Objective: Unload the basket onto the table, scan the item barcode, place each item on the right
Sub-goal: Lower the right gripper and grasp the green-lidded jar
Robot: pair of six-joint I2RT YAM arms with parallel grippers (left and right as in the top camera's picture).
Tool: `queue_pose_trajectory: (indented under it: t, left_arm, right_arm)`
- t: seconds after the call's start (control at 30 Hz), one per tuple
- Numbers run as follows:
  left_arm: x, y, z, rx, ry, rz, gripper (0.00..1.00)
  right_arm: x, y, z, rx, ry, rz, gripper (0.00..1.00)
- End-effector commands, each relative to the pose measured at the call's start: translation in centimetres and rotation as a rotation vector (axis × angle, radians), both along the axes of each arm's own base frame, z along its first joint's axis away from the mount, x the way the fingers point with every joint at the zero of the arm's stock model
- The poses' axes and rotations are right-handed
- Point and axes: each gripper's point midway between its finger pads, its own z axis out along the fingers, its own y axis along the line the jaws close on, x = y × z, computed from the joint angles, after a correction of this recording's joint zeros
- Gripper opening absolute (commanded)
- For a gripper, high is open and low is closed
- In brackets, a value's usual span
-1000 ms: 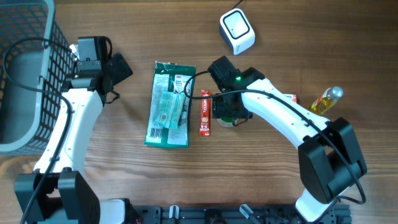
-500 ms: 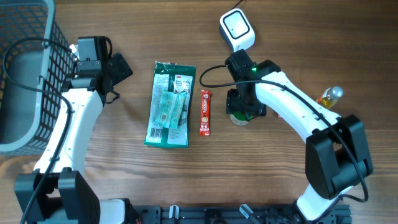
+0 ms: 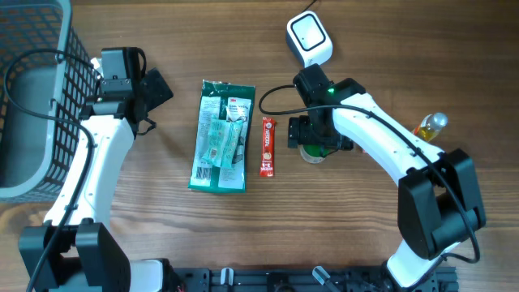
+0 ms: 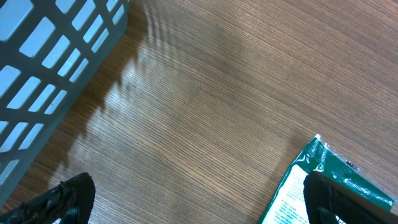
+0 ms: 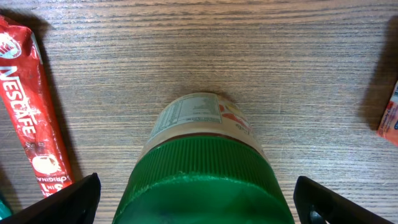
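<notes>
A jar with a green ribbed lid (image 5: 199,162) stands upright on the wooden table, its label facing the wrist camera. My right gripper (image 5: 199,202) hangs over it, open, one black finger on each side of the lid with a gap to both. From overhead the right gripper (image 3: 315,136) covers most of the jar (image 3: 312,154). The white scanner (image 3: 309,39) sits at the back, just beyond this arm. My left gripper (image 3: 156,89) is open over bare wood between the basket and the green packet, and the left gripper (image 4: 199,199) holds nothing.
A red Nescafe sachet (image 3: 267,147) lies just left of the jar. A large green packet (image 3: 220,136) lies further left. A grey wire basket (image 3: 32,97) fills the far left. A yellow bottle (image 3: 427,128) and a small red packet (image 5: 388,115) lie to the right.
The right arm shifted right, away from the sachet, with the jar in its jaws. Its jaws have since spread wide and let go of the jar. The left arm has not moved.
</notes>
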Motion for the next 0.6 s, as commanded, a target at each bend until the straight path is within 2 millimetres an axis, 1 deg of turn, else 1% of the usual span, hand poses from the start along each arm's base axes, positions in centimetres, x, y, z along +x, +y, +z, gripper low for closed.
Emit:
queue_pose_trajectory:
  t: [0.0,0.1,0.2,0.33,0.57]
  left_arm:
    - [0.27,0.09,0.45,-0.01,-0.016,0.016,1.0]
    - [0.27,0.09,0.45,-0.01,-0.016,0.016,1.0]
    - [0.27,0.09,0.45,-0.01,-0.016,0.016,1.0]
    - [0.27,0.09,0.45,-0.01,-0.016,0.016,1.0]
    - [0.27,0.09,0.45,-0.01,-0.016,0.016,1.0]
  right_arm:
    - [0.04,-0.38,-0.55,-0.026,0.005,0.007,1.0]
    - [0.08,-0.95,-0.76,-0.057,-0.003,0.015,1.0]
    - [0.13,-0.88,-0.85,-0.055,-0.006,0.04,1.0]
    - [0.21,-0.33,-0.88,-0.031,-0.006,0.13,0.99]
    - [0.05,-0.42,-1.25,-0.039,0.008,0.135,0.96]
